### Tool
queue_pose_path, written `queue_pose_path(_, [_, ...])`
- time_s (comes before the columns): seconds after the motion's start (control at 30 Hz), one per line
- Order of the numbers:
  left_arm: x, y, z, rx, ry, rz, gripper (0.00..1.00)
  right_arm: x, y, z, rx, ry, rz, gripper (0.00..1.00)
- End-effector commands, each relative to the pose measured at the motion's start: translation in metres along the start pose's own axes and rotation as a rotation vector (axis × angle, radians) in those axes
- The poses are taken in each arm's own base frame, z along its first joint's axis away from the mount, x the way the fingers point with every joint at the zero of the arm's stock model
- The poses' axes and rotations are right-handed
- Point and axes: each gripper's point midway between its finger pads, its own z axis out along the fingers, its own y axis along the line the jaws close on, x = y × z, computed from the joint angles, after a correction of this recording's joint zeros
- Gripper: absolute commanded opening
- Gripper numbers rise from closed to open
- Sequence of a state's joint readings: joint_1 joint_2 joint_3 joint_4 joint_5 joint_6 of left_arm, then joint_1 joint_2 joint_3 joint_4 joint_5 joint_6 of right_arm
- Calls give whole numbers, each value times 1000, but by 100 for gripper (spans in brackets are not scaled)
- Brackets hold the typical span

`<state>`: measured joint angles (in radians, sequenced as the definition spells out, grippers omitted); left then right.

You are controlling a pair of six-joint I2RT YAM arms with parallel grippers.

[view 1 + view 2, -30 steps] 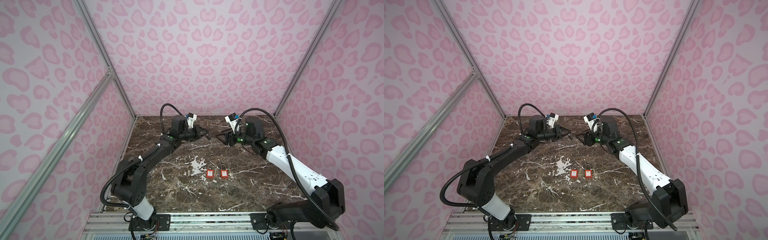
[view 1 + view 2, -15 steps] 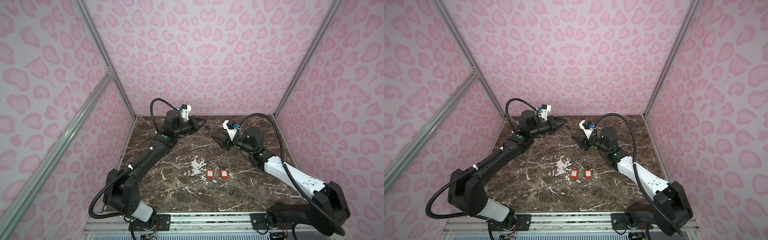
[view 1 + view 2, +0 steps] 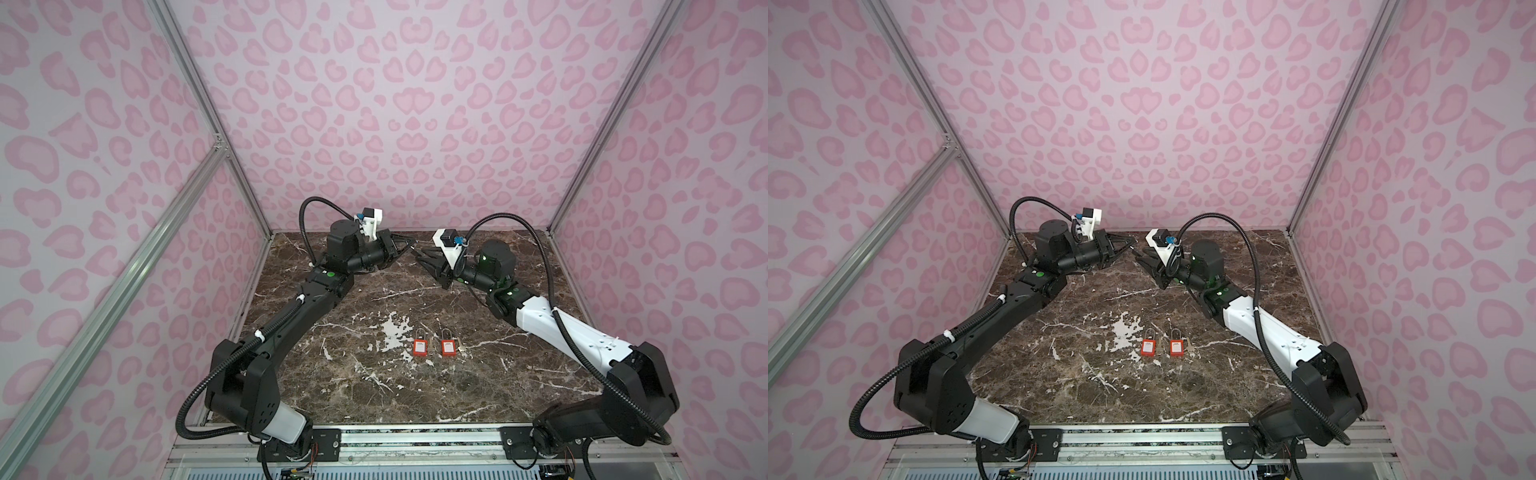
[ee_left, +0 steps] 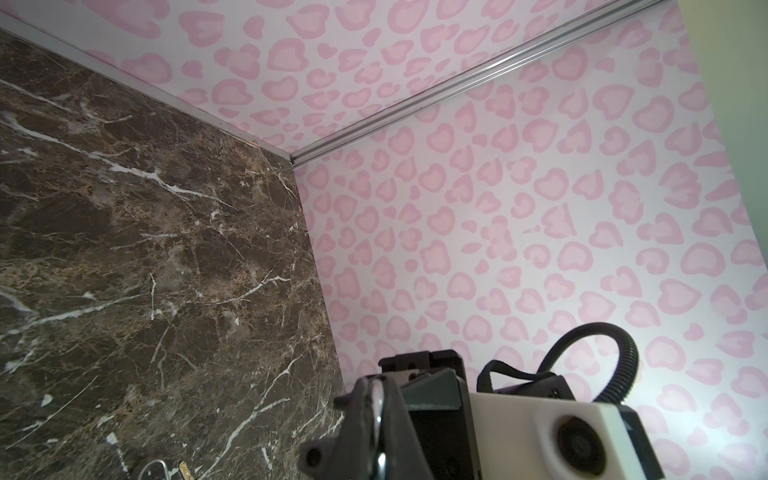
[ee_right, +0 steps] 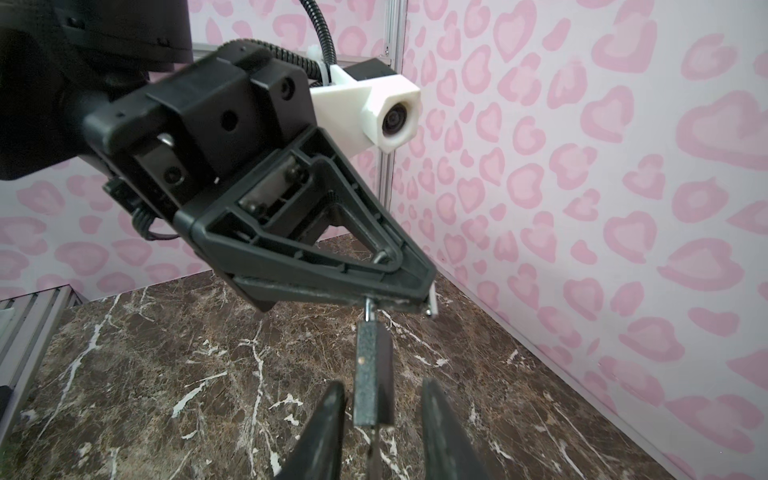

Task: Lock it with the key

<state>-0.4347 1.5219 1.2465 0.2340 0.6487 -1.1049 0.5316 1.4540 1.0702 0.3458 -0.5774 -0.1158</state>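
Overhead, two robot arms meet nose to nose in the air above the far end of a dark marble desk (image 3: 374, 395), inside a booth papered in pink hearts. Seen from the right wrist, the left gripper (image 5: 399, 301) has its jaws clenched on a thin metal stem, and a small dark grey block (image 5: 373, 374) hangs from that stem. Whether the block is a lock body or a key's head cannot be told. The right gripper (image 5: 380, 415) has its jaws released, one on each side of the block with a gap at both. It is apparently placed to take hold while the left arm steadies the piece in open air. A red padlock (image 3: 420, 347) lies just beside a second red padlock (image 3: 447, 348) near the middle of the desk, well apart from both arms. Judging by this, the locking is not yet done.
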Motion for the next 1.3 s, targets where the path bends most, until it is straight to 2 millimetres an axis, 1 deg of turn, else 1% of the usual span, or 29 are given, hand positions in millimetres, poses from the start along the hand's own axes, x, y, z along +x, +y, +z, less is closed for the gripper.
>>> queue_pose_path(0.0, [-2,-19,-5,60,-10,36,4,2,3,4,-24,6,-5,31])
queue_pose_path(0.13, [0,-17,-6,57,-10,35,4,-1,3,7,-36,2,-7,22])
queue_pose_path(0.27, [0,-16,-7,52,-14,34,4,-2,5,7,-49,11,-14,6])
queue_pose_path(0.3, [0,-15,-7,49,-14,34,8,-1,6,8,-58,22,-18,2])
queue_pose_path(0.33, [0,-14,-8,46,-18,34,12,0,7,7,-60,35,-23,0])
queue_pose_path(0.37, [-1,-14,-9,44,-23,33,20,1,7,7,-65,48,-23,0])
queue_pose_path(0.4, [-1,-13,-9,41,-23,34,33,3,7,6,-73,60,-24,0])
queue_pose_path(0.43, [-2,-12,-10,34,-25,37,49,4,8,5,-82,73,-29,0])
queue_pose_path(0.47, [-2,-9,-11,24,-23,41,61,4,9,4,-87,87,-32,0])
queue_pose_path(0.5, [-1,-6,-11,12,-19,50,77,4,9,3,-91,99,-32,0])
queue_pose_path(0.53, [-1,1,-12,-18,-15,60,85,7,9,1,-99,119,-28,0])
queue_pose_path(0.63, [1,21,-19,-82,-16,65,87,13,10,-5,-121,175,-24,0])
queue_pose_path(0.73, [3,29,-25,-99,-19,79,86,25,16,-13,-154,253,-12,0])
queue_pose_path(0.83, [5,27,-27,-96,-10,106,82,30,20,-20,-179,280,15,0])
queue_pose_path(0.93, [7,26,-25,-91,17,118,78,35,25,-22,-206,293,28,0])
queue_pose_path(1.0, [8,25,-23,-83,28,119,76,37,26,-21,-213,302,41,0])
queue_pose_path(1.17, [11,20,-18,-52,56,114,64,44,33,-16,-240,317,47,0])
queue_pose_path(1.27, [13,16,-16,-41,63,119,61,47,37,-12,-259,325,52,0])
